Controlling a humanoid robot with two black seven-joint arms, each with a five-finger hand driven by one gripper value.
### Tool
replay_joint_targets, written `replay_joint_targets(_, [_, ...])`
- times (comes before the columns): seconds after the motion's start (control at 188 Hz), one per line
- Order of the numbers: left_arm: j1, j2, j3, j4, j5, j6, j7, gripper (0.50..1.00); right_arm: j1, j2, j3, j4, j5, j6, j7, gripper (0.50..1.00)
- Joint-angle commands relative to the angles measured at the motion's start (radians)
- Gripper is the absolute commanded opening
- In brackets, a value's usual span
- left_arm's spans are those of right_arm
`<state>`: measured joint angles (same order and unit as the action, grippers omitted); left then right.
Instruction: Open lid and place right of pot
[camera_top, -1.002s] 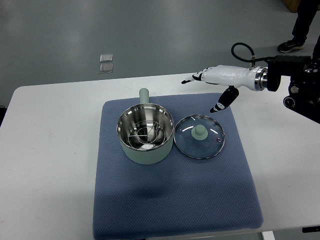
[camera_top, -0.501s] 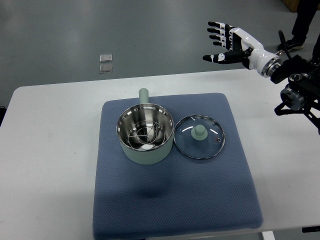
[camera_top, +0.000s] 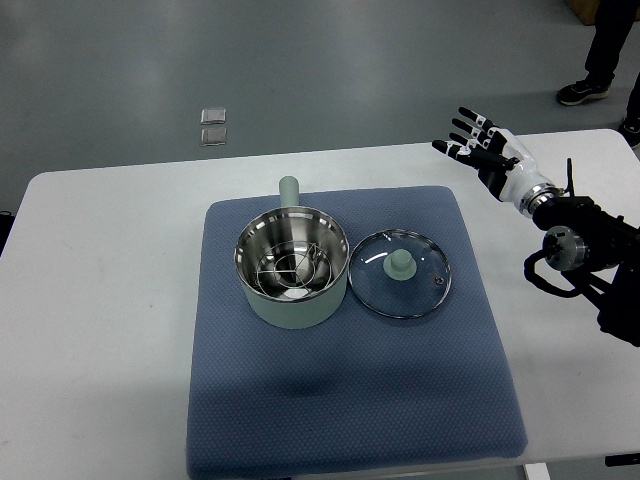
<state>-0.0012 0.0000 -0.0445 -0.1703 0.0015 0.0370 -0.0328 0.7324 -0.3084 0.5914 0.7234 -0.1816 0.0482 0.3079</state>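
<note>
Top view shows you the job looks finished: the glass lid (camera_top: 401, 273) lies flat on the blue mat (camera_top: 350, 400), just beside the pot (camera_top: 291, 268) at its 3 o'clock. Your right hand (camera_top: 487, 152) hovers at 2 o'clock, fingers spread wide, holding nothing.

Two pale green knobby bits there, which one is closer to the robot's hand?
The knob on the glass lid, right of the pot. The pot's handle points away at the far side, farther from the open right hand.
</note>
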Motion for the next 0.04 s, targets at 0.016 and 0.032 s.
replay_joint_targets(0.016, [0.001,0.000,0.000,0.000,0.000,0.000,0.001,1.000,-0.019,0.005,0.002,-0.001,-0.007,0.006,0.000,0.932])
replay_joint_targets(0.032, [0.000,0.000,0.000,0.000,0.000,0.000,0.001,1.000,-0.019,0.003,0.005,-0.001,-0.009,0.004,0.002,0.932])
